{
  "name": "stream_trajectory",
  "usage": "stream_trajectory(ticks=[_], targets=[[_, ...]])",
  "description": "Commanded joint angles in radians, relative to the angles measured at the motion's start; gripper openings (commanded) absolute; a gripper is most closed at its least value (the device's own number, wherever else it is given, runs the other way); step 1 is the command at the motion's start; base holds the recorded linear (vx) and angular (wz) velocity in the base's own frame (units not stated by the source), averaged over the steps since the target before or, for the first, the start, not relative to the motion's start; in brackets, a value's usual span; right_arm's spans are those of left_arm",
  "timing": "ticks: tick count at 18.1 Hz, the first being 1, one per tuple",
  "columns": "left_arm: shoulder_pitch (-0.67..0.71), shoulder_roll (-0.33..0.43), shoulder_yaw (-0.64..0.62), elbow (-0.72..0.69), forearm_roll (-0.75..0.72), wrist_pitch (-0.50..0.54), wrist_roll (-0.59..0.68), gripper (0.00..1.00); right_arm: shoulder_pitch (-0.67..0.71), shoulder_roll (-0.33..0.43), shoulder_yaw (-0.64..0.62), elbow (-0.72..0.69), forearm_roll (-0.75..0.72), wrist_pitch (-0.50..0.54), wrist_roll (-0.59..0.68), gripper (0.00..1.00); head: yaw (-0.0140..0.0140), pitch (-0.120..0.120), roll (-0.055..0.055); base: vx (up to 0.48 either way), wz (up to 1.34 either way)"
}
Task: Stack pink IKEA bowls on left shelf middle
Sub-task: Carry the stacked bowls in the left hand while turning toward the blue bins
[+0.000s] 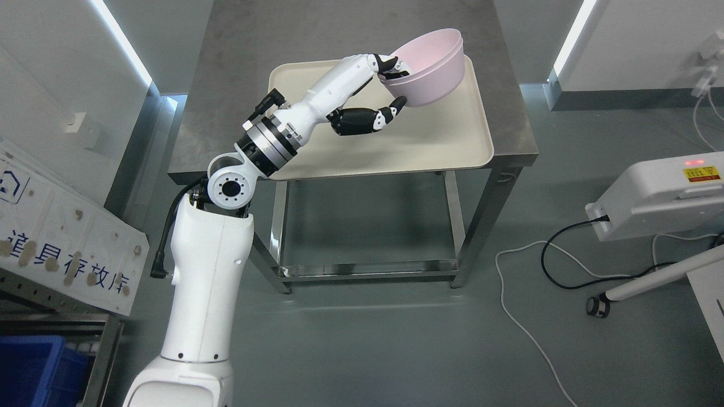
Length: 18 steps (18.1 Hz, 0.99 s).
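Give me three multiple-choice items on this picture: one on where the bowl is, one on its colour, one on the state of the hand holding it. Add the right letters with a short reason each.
1. Where is the pink bowl?
A. On the floor under the table
B. Over the far right corner of the cream tray
C. In the blue bin

2. What colour is the held bowl?
A. Pink
B. Green
C. Black

3. What state is the left hand in?
A. Open, flat on the tray
B. Shut on nothing
C. Gripping the bowl's rim, the bowl tilted

Answers:
1 B: the bowl shows over the tray's far right corner on the metal table.
2 A: its wall and inside are pale pink.
3 C: fingers reach over the rim, the thumb sits under the wall, and the opening tips toward the hand.
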Motion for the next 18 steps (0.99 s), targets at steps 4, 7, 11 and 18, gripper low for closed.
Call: stream_trajectory(ticks=[4, 7, 11, 18], targets=[[0.160, 0.017, 0.152, -0.234, 0.060, -0.088, 0.000, 0.01, 0.000, -0.017, 0.000, 0.000, 0.000, -0.001, -0.004, 1.00, 0.0000, 0.000, 0.000, -0.061, -0.23], [0.186, 0.017, 0.163, -0.254, 0.060, -0.091, 0.000, 0.01, 0.000, -0.017, 0.000, 0.000, 0.000, -0.001, -0.003, 1.00, 0.0000, 0.000, 0.000, -0.084, -0.22], [0.208, 0.017, 0.163, -0.263, 0.060, -0.094, 0.002, 0.01, 0.000, -0.017, 0.000, 0.000, 0.000, -0.001, -0.004, 1.00, 0.0000, 0.000, 0.000, -0.069, -0.17], [0.214, 0.017, 0.161, -0.271, 0.060, -0.094, 0.010, 0.01, 0.000, -0.017, 0.000, 0.000, 0.000, -0.001, -0.004, 1.00, 0.0000, 0.000, 0.000, -0.087, -0.24]])
